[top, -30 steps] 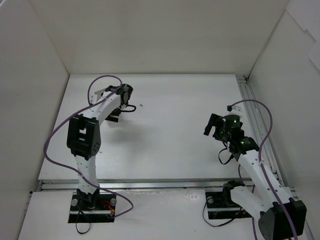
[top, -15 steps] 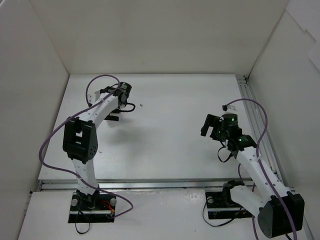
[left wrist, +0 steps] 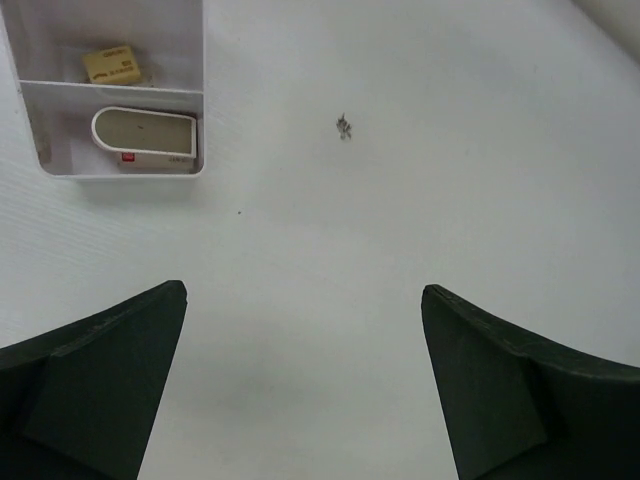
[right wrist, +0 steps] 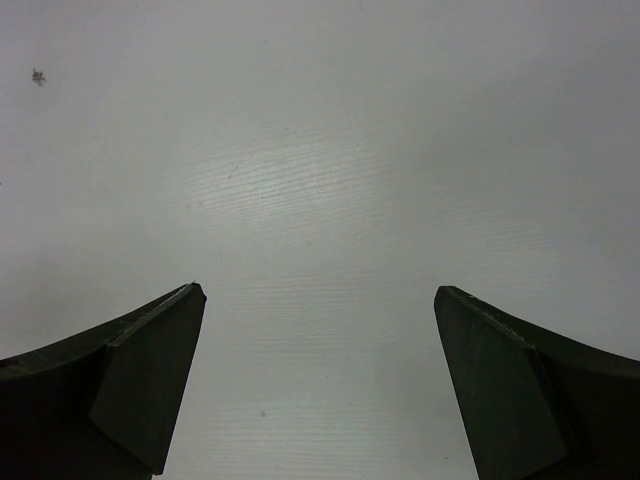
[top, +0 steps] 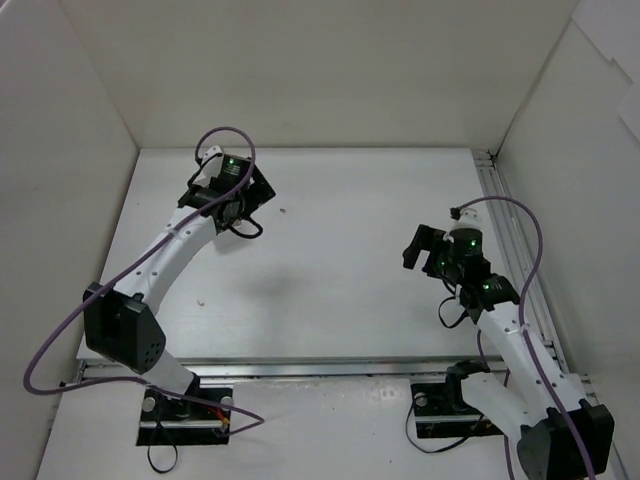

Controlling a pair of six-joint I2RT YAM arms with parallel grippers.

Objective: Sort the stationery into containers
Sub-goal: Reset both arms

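Left gripper (left wrist: 300,385) is spread wide with nothing between its fingers, and there is open table (left wrist: 420,220) ahead. At the upper left of its wrist view, the white organizer (left wrist: 201,100) holds a yellow eraser (left wrist: 111,65) and a white block (left wrist: 145,138) in adjoining compartments. A debris speck (left wrist: 344,127) lies to the right of it. Right gripper (right wrist: 315,390) is likewise spread above the table.

organizer (left wrist: 120,173) cropped at top edge
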